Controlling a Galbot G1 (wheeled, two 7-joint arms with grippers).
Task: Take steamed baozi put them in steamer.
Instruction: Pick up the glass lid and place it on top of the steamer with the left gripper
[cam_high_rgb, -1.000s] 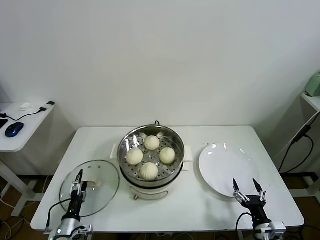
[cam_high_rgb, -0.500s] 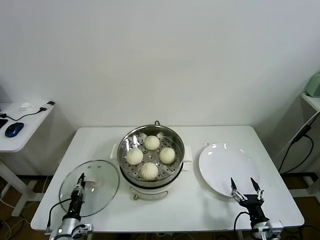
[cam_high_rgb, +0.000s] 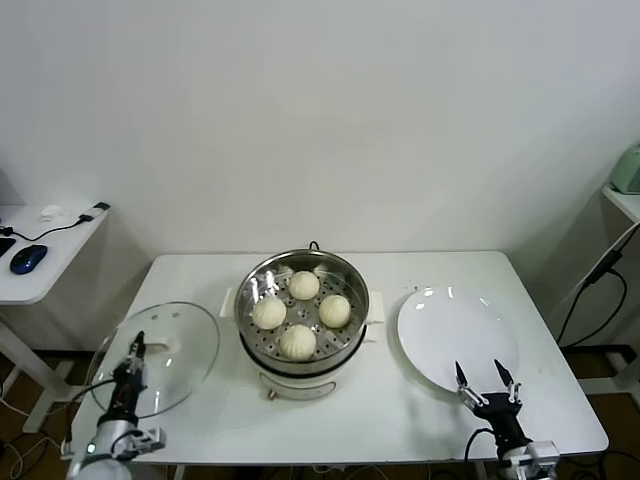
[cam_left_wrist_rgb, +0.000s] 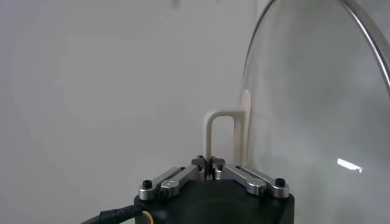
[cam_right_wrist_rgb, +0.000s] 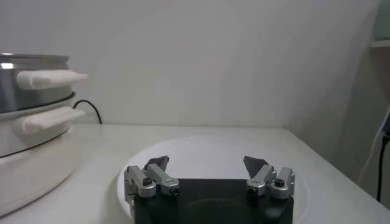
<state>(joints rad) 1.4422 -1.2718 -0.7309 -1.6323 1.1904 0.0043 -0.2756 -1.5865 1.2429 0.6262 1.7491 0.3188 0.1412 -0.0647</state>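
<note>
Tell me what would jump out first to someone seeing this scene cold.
Four pale cream-white round baozi sit on the perforated tray of the shiny stainless-steel steamer at the centre of the white table. At the table's left edge, the left gripper is shut on the handle of the round glass lid, holding it tilted. The right gripper hangs open at the near rim of the flat white plate.

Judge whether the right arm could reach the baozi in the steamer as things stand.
Probably yes. The right tool is open and holds nothing, near the plate, and the steamer is uncovered, with the glass lid held by the left tool; the baozi lie exposed.
</note>
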